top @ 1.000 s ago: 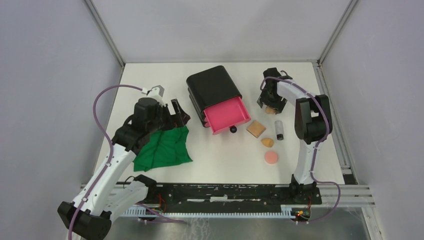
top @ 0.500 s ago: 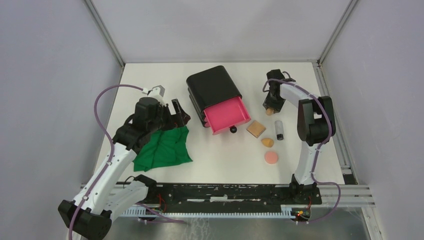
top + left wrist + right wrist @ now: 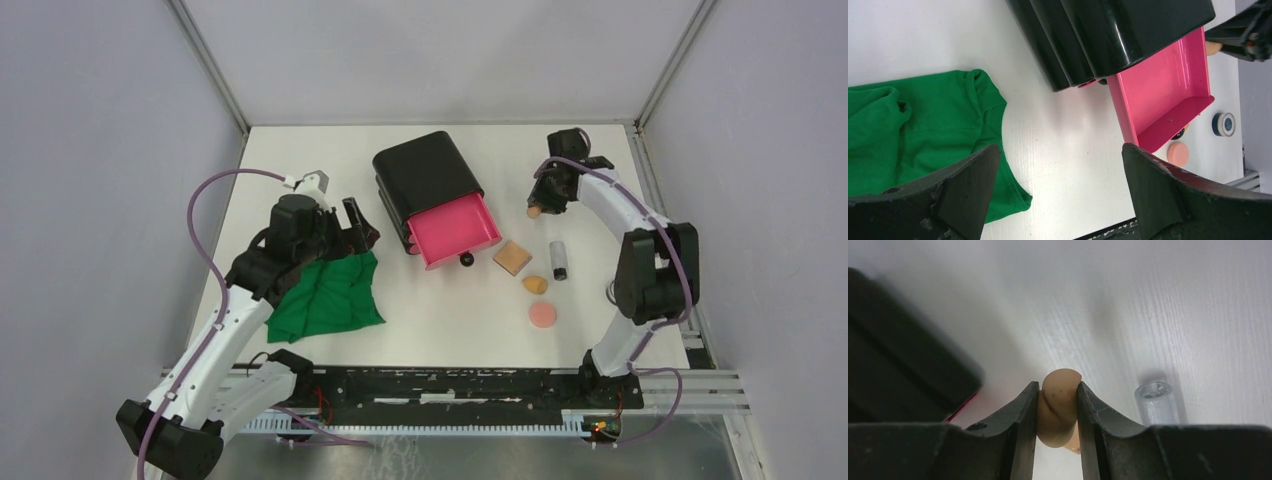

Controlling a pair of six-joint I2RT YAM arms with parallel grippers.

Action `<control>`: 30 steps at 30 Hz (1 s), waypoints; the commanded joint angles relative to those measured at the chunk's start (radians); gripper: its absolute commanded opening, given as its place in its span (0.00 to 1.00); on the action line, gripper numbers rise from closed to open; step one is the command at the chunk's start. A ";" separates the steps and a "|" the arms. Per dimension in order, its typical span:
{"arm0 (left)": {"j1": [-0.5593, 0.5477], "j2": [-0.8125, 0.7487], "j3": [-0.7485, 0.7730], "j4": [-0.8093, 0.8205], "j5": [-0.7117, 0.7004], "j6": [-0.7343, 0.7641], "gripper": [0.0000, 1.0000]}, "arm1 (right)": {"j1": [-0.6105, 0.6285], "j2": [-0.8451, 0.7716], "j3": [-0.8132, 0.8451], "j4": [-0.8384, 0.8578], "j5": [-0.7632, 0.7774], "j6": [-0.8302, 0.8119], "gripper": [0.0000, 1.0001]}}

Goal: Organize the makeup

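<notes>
You are looking at a flat white table with grey walls around it. The biggest thing on it is a shiny black box at the far middle, with its pink plastic drawer pulled out toward you. A crumpled green cloth lies to the left of it. Your left gripper hangs over the cloth's far edge with its fingers spread wide and nothing between them. Your right gripper is just right of the box, pinched tight on an orange teardrop sponge. In front of the drawer, to the right, the rest of the makeup lies close together: a tan square pad, a pink round puff, a grey-black tube and a second orange sponge.
</notes>
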 commanded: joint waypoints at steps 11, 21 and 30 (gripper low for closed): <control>0.004 0.004 0.068 -0.010 -0.078 -0.025 0.99 | 0.245 -0.470 -0.021 -0.020 -0.107 -0.056 0.39; 0.003 0.001 0.049 -0.006 -0.080 -0.016 0.99 | 0.465 -0.357 -0.008 0.032 -0.041 -0.044 0.42; 0.003 0.004 0.051 -0.008 -0.077 -0.015 0.99 | 0.493 -0.259 0.073 0.017 -0.018 -0.067 0.74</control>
